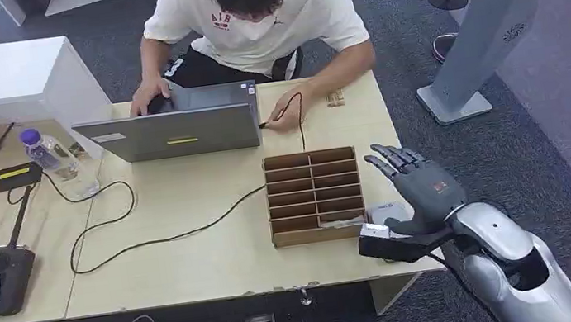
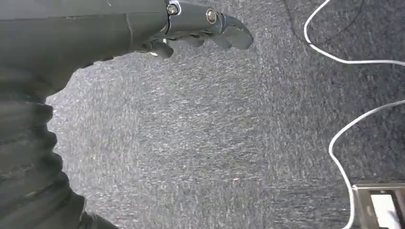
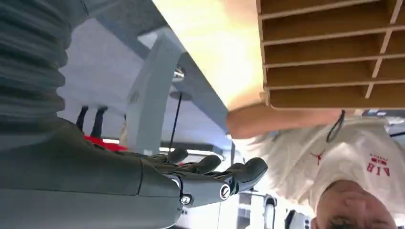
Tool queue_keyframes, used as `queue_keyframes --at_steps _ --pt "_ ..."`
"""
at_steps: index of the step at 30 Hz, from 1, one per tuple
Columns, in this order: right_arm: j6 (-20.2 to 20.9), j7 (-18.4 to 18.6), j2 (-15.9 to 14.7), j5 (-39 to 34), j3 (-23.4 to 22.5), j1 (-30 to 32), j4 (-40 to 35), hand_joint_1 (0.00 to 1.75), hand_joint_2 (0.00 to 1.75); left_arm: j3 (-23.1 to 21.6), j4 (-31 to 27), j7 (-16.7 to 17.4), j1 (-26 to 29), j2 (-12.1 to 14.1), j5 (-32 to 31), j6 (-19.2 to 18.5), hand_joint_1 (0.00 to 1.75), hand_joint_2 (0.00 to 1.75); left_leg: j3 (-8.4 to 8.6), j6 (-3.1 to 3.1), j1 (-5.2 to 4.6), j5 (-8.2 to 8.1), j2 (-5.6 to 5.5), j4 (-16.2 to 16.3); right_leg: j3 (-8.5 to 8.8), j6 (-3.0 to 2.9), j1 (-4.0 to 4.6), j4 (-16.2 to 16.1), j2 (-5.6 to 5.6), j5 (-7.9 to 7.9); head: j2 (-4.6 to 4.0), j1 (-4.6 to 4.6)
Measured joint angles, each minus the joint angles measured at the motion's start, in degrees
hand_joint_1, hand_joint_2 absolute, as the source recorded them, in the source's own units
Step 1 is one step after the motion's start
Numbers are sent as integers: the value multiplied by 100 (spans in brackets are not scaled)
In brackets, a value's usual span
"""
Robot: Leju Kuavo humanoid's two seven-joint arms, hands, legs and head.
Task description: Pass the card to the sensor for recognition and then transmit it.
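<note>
1. Nothing of the task is judged done yet: no card is held, and the right hand (image 1: 421,185) is seen hovering with fingers spread and empty at the right end of the bench (image 1: 195,256).
2. A pale card-like piece (image 1: 344,221) is made out in the nearest right compartment of the brown divided tray (image 1: 314,196); whether it is the card cannot be told for sure.
3. That piece lies just beside the right hand, on its inner side, not touched.
4. A round grey-white object (image 1: 386,213), possibly the sensor, is glimpsed between tray and hand.
5. The left hand (image 2: 200,28) hangs over the carpet, fingers open, nothing held.
6. Picking, presenting and handing over are all judged outstanding.
</note>
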Motion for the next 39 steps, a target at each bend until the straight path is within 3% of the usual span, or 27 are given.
queue_keyframes --at_steps 31,39 --pt "-186 -107 413 -87 317 -272 573 0 175 520 -24 -44 -28 4 -439 -171 0 175 -2 0 1 0 -1 0 -1 0 0 -1 -5 0 0 0" --pt "-315 22 420 -157 75 -409 623 0 175 754 -24 -31 -30 11 -610 -193 0 175 -1 0 0 0 -1 0 -1 0 0 -1 -4 0 0 2"
